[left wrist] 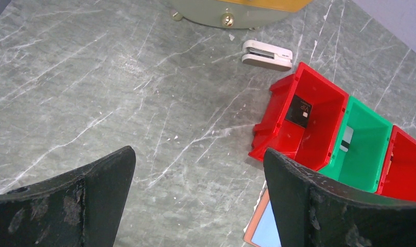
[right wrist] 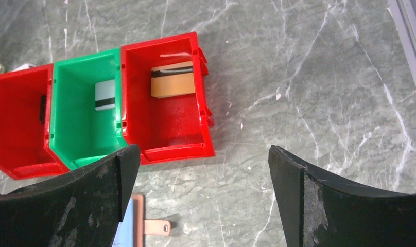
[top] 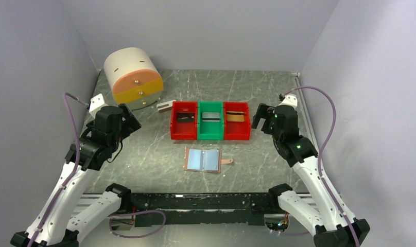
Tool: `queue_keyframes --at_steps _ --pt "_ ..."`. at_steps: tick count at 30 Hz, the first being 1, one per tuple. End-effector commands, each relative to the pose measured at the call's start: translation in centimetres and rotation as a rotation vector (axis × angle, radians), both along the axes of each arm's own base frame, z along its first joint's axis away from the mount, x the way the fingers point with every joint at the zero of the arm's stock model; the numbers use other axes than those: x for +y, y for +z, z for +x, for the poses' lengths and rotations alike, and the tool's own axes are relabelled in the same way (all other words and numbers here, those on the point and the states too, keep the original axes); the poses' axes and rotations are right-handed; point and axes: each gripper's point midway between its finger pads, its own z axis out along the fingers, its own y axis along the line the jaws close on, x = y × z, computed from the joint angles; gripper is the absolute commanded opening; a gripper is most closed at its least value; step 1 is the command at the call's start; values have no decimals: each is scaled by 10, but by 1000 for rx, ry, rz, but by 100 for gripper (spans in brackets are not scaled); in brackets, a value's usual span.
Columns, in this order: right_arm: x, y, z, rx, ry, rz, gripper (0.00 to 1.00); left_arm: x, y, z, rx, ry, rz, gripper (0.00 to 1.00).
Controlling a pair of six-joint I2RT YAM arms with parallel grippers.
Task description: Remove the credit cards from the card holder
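Observation:
The tan card holder (top: 202,160) lies open on the table with its pale blue pockets up and its strap tab pointing right. Its edge also shows in the left wrist view (left wrist: 261,232) and the right wrist view (right wrist: 137,216). A black card (top: 186,117) (left wrist: 301,110) sits in the left red bin (top: 184,133). The green bin (top: 210,134) holds a grey-white card (top: 210,116) (right wrist: 104,95). A gold-brown card (top: 235,117) (right wrist: 173,81) is in the right red bin (top: 236,134). My left gripper (top: 130,119) (left wrist: 198,159) hangs open left of the bins. My right gripper (top: 261,117) (right wrist: 202,154) hangs open to their right. Both are empty.
A round cream drawer unit (top: 133,77) with orange and yellow drawer fronts stands at the back left. A small grey-white block (top: 165,106) (left wrist: 266,53) lies between it and the bins. Grey walls close in the left, right and back sides.

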Motion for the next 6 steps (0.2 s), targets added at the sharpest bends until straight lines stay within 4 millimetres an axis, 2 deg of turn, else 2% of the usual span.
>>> queue_keyframes --at_steps 1,6 --pt "-3 9 1 -8 -11 -1 100 1 15 3 -41 2 -2 99" --pt "-4 21 1 -64 -2 -3 100 -1 14 5 -35 -6 -3 100"
